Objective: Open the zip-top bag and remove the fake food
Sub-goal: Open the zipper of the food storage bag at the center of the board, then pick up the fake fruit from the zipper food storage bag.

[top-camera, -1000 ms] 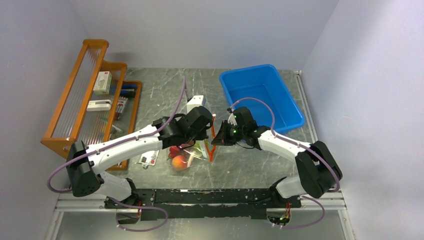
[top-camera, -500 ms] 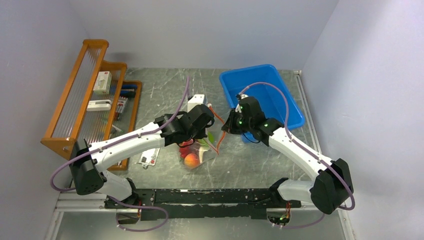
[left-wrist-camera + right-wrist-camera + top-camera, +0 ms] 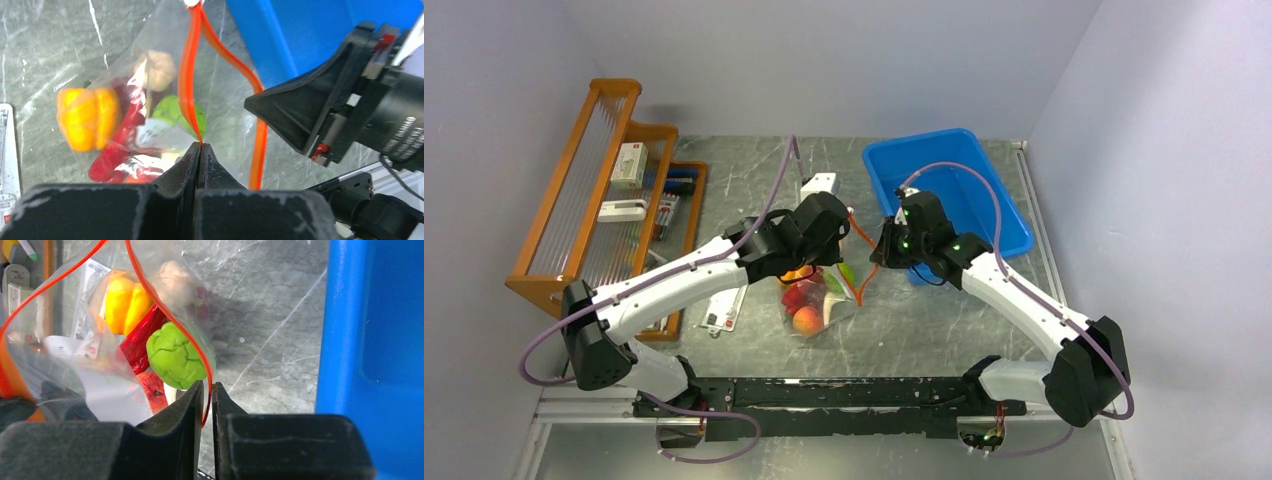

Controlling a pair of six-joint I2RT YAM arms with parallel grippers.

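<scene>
The zip-top bag (image 3: 824, 300) hangs between both arms over the table, its orange-red zip strip (image 3: 189, 75) split into two lips that spread apart. My left gripper (image 3: 200, 145) is shut on one lip. My right gripper (image 3: 206, 390) has its jaws nearly together, with the other lip (image 3: 192, 340) running between them. The fake food is inside the bag: yellow pepper (image 3: 87, 117), leafy green vegetable (image 3: 175, 357), garlic bulb (image 3: 172, 285), red chilli (image 3: 117, 145) and a peach (image 3: 805, 320) at the bottom. In the top view the left gripper (image 3: 839, 235) faces the right gripper (image 3: 879, 255).
A blue bin (image 3: 984, 235) stands just behind and right of the right gripper. A wooden rack (image 3: 574, 215) with small items lines the left side. A flat white card packet (image 3: 724, 310) lies left of the bag.
The right gripper has pulled back and to the right with its lip of the strip, and the bag's mouth has spread open. The left gripper has shifted slightly toward the back.
</scene>
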